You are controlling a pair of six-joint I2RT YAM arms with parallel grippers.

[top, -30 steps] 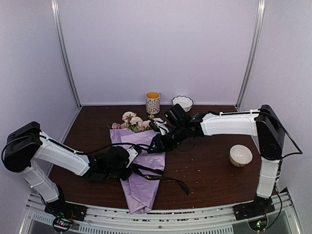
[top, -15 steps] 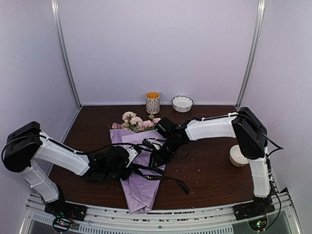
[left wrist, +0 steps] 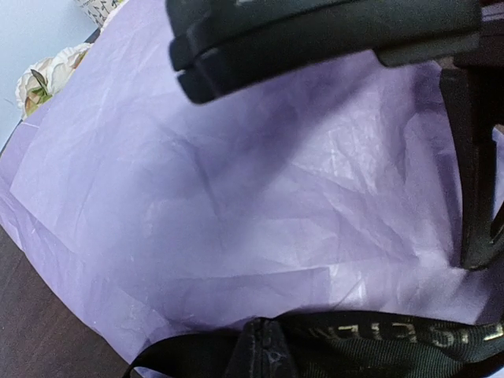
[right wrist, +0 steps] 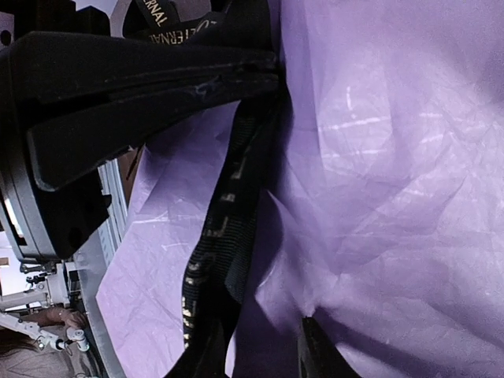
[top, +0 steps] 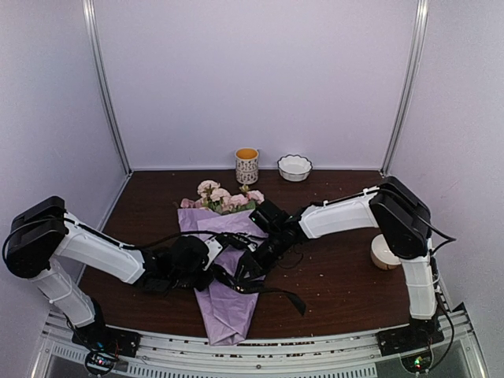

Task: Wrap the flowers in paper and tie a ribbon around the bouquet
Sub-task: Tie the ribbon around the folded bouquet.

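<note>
Since before, right jaws farther down the paper (top: 228,309), apart by the ribbon (right wrist: 218,250); left jaws together

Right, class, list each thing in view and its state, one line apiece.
flowers: lying, heads outside the paper
paper: crumpled, folded around the flowers
ribbon: draped across paper, one end trailing
left tool: shut
right tool: open around the ribbon
cup: upright
scalloped bowl: upright
tan bowl: upright, partly hidden
</note>
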